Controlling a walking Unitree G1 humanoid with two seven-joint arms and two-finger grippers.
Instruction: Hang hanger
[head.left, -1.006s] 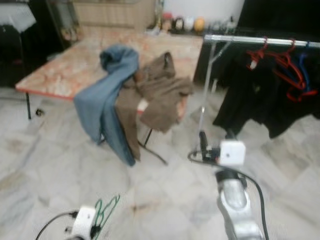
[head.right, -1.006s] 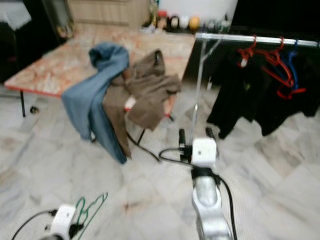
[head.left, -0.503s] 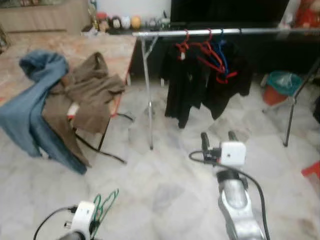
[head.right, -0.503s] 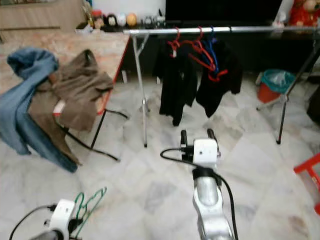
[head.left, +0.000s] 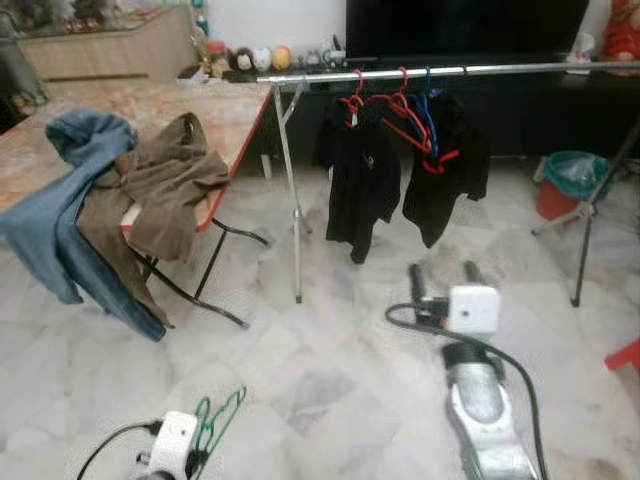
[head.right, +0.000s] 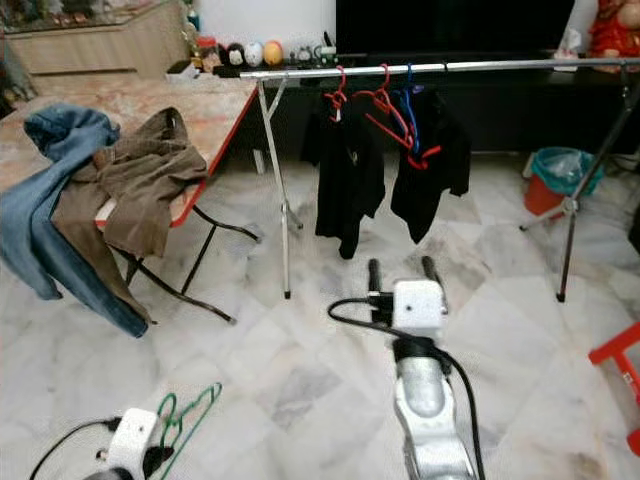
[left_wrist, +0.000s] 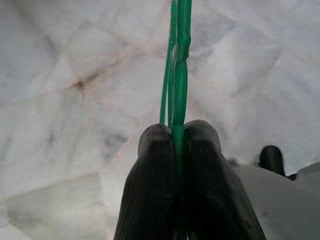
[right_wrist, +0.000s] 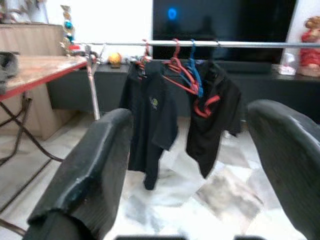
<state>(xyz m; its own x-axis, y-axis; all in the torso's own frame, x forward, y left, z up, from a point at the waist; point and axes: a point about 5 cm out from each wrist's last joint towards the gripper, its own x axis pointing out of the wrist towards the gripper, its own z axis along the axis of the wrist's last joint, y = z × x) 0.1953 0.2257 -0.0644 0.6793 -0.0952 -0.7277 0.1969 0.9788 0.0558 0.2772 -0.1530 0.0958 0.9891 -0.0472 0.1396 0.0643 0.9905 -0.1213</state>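
**Green hanger in hand, rail now squarely ahead**

Green wire of the hanger (left_wrist: 178, 75) is pinched between the left gripper (left_wrist: 179, 135) fingers, which press together on it low at the robot's left side, the hanger's loop poking out beyond the fingertips over the marble floor (head.left: 330, 370). The right gripper (head.right: 403, 268) is held forward with its fingers spread and nothing between them. Over the last second the camera has swung from the table (head.left: 150, 110) draped with clothes toward the clothes rail (head.left: 450, 71), which now stands well beyond the right fingers, carrying black shirts (head.left: 365, 170) and red hangers. Judging by this, the approach is under way; the hanging itself is not yet begun.
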